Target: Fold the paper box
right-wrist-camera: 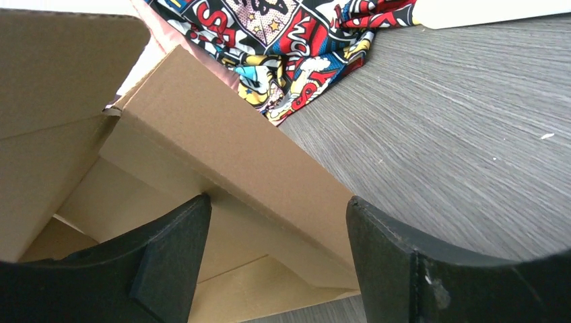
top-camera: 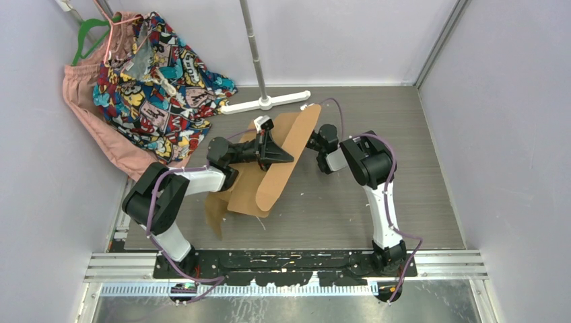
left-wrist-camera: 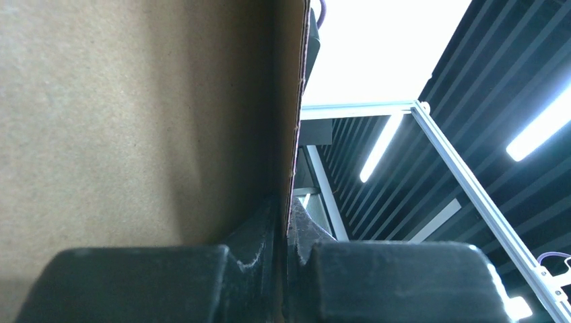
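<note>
Left pincer (left-wrist-camera: 286,222) right up close, clamped tight on an upright panel of the box (top-camera: 276,175). The box stands tilted on the worktop (top-camera: 350,208), just this side of the stand (top-camera: 266,103). Right pincer (right-wrist-camera: 276,222), also near the stand, gapes wide at a flap.

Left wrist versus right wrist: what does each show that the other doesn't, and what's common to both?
Only left wrist: the left gripper shut on an edge of the paper box, with ceiling lights beyond. Only right wrist: the right gripper open with a box flap ahead of it, the grey table and a patterned cloth. Both: the box's brown cardboard.
</note>
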Controlling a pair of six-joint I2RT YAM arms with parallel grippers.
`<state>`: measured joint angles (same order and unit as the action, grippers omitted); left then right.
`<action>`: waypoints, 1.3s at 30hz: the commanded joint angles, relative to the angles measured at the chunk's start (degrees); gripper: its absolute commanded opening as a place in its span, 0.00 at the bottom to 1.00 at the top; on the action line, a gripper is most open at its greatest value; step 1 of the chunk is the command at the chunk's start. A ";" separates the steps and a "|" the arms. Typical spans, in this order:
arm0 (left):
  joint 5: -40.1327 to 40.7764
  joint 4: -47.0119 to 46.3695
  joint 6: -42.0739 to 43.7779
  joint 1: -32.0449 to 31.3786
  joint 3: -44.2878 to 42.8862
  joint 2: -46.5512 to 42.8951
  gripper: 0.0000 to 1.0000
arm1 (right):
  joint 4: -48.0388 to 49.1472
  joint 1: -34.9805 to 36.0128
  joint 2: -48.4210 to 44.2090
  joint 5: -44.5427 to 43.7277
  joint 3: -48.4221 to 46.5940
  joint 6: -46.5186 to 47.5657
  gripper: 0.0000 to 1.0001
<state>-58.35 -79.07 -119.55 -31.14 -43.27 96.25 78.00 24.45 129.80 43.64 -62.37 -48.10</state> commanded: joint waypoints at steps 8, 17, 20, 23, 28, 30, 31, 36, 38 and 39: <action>-2.10 -2.93 -3.54 -0.36 -2.59 1.02 0.07 | 4.18 1.36 3.97 1.02 -7.30 2.66 0.79; -2.15 -2.93 -3.68 -0.39 -3.22 1.81 0.07 | 4.09 2.17 6.19 2.30 -10.92 1.69 0.64; -2.14 -2.93 -3.76 -0.41 -3.29 1.83 0.07 | 4.10 2.42 6.68 2.33 -11.55 1.50 0.61; -2.30 -2.93 -3.68 -0.38 -3.32 1.92 0.07 | 4.09 2.62 7.31 2.36 -12.29 1.11 0.53; -2.39 -2.93 -3.68 -0.42 -3.49 1.88 0.08 | 4.18 2.75 7.87 1.88 -12.93 0.55 0.38; -2.39 -2.93 -3.68 -0.37 -3.57 1.90 0.08 | 4.18 2.76 7.92 1.49 -12.87 0.37 0.34; -2.31 -2.89 -3.68 -0.41 -3.66 1.87 0.07 | 3.83 2.76 7.82 1.09 -12.74 0.51 0.34; -2.01 -2.93 -4.09 -0.41 -3.92 1.41 0.08 | -2.60 3.18 5.79 -1.36 -11.90 4.82 0.30; -1.79 -2.93 -4.56 -0.38 -4.36 1.05 0.08 | -6.35 3.60 4.46 -2.53 -11.34 6.92 0.28; -1.70 -2.93 -4.78 -0.39 -4.63 0.86 0.08 | -8.21 3.74 3.95 -2.95 -11.23 7.57 0.27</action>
<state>-57.91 -78.54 -119.55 -30.59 -45.36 97.93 78.13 27.16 137.25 45.41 -73.03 -44.12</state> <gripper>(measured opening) 0.078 0.439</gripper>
